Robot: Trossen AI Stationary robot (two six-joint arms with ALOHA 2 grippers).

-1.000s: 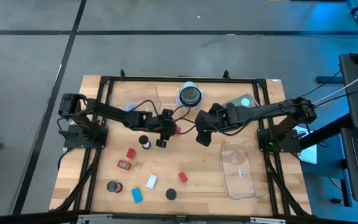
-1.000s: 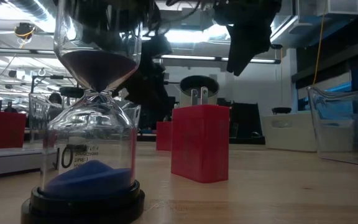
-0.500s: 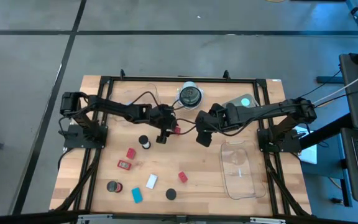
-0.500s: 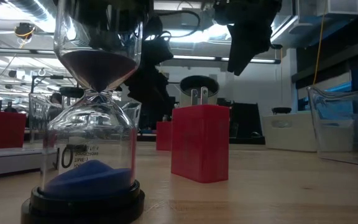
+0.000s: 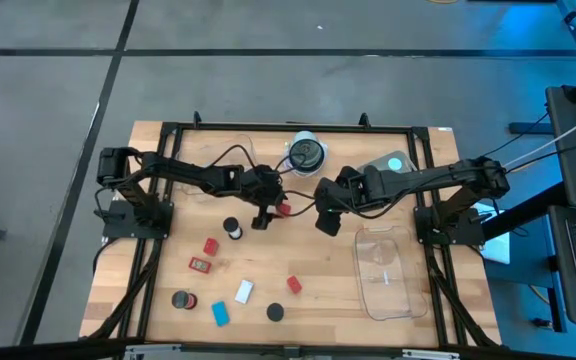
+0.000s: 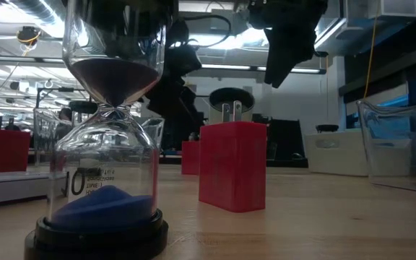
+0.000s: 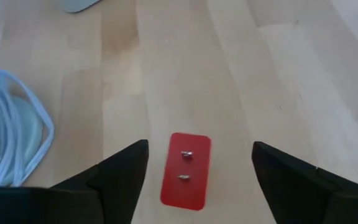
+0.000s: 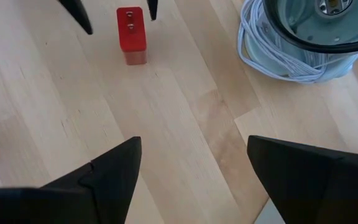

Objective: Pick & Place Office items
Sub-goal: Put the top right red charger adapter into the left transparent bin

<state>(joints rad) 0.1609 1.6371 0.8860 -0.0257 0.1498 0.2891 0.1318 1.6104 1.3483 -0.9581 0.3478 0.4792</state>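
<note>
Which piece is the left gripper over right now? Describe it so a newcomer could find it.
Start at the round white-rimmed dark object at the table's far edge, then drop toward mid-table. Below the open left gripper stands a red block, near the right gripper. Like at least one other red piece, it has two metal plug prongs on top.

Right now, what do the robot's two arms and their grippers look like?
Both arms are dark, slim and jointed, with black cables looping along them. The left gripper and the right gripper each end in two black, wedge-shaped fingers tapering to points. No markings show on them.
</note>
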